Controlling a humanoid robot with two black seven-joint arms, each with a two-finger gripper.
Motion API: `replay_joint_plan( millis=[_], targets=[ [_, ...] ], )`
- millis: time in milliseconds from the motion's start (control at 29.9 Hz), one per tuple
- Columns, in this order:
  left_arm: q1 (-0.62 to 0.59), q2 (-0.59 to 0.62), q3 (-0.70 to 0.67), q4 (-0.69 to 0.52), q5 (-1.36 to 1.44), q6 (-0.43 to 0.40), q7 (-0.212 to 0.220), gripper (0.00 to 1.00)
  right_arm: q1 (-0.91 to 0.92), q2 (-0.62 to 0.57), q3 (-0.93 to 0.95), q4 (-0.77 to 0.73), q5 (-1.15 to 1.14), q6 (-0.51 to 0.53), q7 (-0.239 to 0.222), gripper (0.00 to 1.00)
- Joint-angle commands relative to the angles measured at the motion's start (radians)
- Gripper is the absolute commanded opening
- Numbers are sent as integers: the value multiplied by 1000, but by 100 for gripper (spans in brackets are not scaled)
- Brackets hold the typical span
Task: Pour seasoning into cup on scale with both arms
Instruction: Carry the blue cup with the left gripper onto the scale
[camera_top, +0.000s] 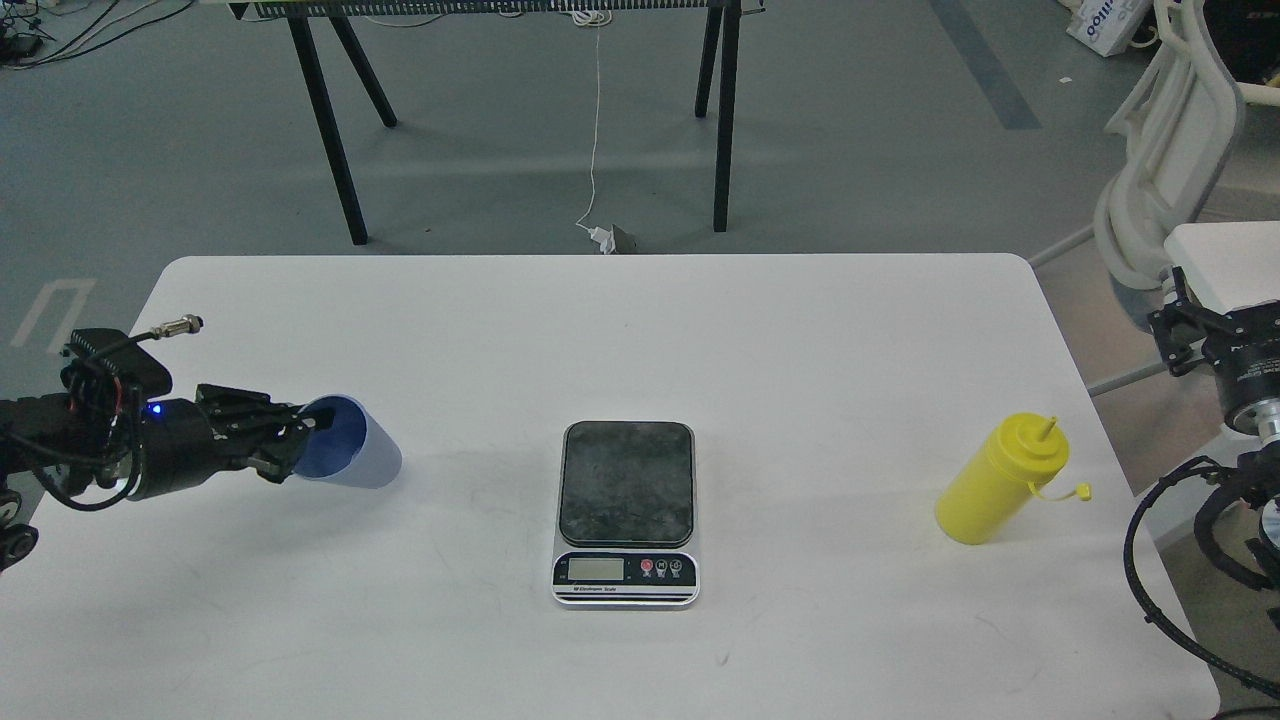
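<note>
On the white table (600, 330), left fingers (285, 440) grip the light-blue cup (355, 455); right fingers' state unclear.

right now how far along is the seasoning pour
Early. Nothing is finished: the scale platform is bare. In hand: the left gripper is at the rim of the cup, far left of the scale. Left: set the cup on the scale, then fetch the yellow bottle, untouched at right, and pour.

A white table (800, 330) stands before a black-legged bench (340, 150), a white cable (596, 130) and a white chair (1160, 170).
</note>
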Motion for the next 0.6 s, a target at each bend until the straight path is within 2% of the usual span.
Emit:
replay_joint_plan(
  millis=[0, 100, 167, 301, 435, 569],
  targets=[
    [-134, -3, 3, -107, -21, -137, 0, 3, -17, -2, 11, 1, 0, 0, 0, 100],
    [-240, -31, 6, -167, -9, -281, 0, 3, -24, -18, 13, 3, 0, 0, 0, 100],
    [-292, -124, 7, -173, 26, -332, 16, 3, -27, -29, 13, 3, 1, 0, 0, 100],
    [-320, -319, 12, -154, 80, -383, 58, 3, -45, -43, 40, 1, 0, 0, 1, 100],
    [-311, -435, 13, -143, 83, -441, 174, 5, -59, -55, 60, 3, 1, 0, 5, 100],
    [-309, -499, 41, -98, 83, -462, 193, 5, -65, -57, 77, 3, 1, 0, 5, 100]
  ],
)
